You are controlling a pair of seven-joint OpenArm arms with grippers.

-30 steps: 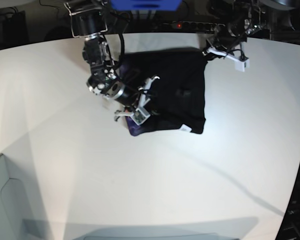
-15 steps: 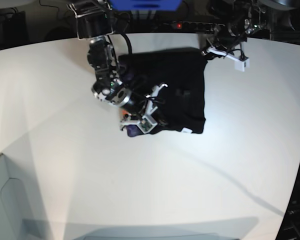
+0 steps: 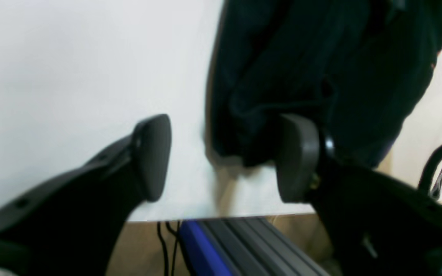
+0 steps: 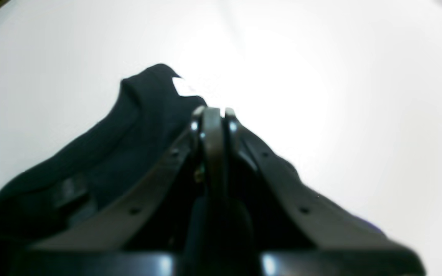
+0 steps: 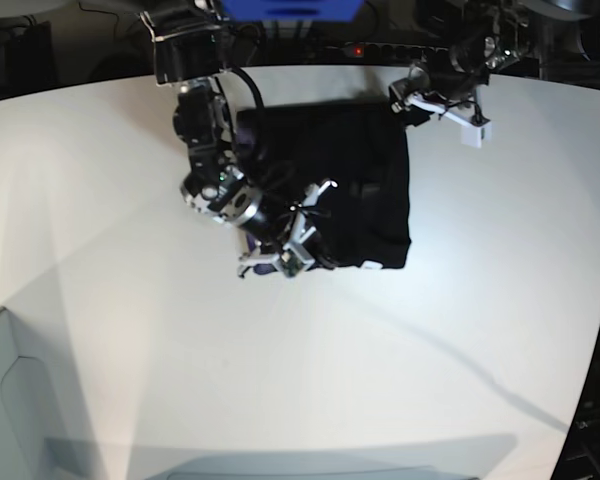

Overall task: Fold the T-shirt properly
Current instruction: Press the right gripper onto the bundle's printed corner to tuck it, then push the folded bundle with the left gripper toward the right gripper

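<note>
Closest to the right gripper point(image 4: 214, 115), the jaws are pressed together, and black cloth of the T-shirt point(image 5: 350, 170) lies directly beneath and to its left side in the right wrist view; whether a fold of fabric is pinched between the jaws cannot be told, as the fingers hide that spot. Beyond its tip, a raised corner of the shirt with a small white tag point(image 4: 180, 86) sits on the white table point(image 5: 130, 330).

Farther off, the left gripper point(image 3: 223, 157) stands wide apart and holds nothing; the shirt's far corner lies just ahead of it, against its inner finger point(image 3: 296, 157), with bare table between the fingers.

Judging from the base view, the shirt is already a compact dark rectangle between the two grippers, so the fold looks well advanced. To do this step well, the right arm should carry its edge low and flat across the cloth, keeping layers aligned, while the left stays off the corner so it does not drag it.

No containers are visible.
</note>
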